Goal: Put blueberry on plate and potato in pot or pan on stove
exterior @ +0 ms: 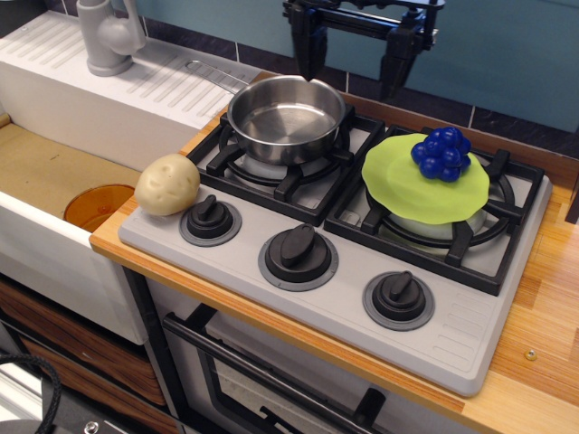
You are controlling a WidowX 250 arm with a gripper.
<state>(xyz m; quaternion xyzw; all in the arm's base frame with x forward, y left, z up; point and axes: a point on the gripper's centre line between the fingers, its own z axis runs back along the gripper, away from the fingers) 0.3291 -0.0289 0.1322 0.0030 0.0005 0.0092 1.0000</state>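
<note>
The blueberry [441, 154] rests on the lime-green plate [421, 185], toward its far right side, over the right burner of the grey stove [344, 298]. The beige potato [166, 184] sits at the stove's front left corner, beside the left knob. The steel pan [285, 116] stands empty on the left burner, its handle pointing back left. My gripper [353, 65] hangs open and empty above the back of the stove, between pan and plate, with one finger just above the pan's far rim.
A sink basin [45, 172] lies left of the stove with an orange cup [98, 205] in it. A grey faucet [109, 36] and a white drainboard [118, 81] are at the back left. Wooden counter [543, 316] runs along the right.
</note>
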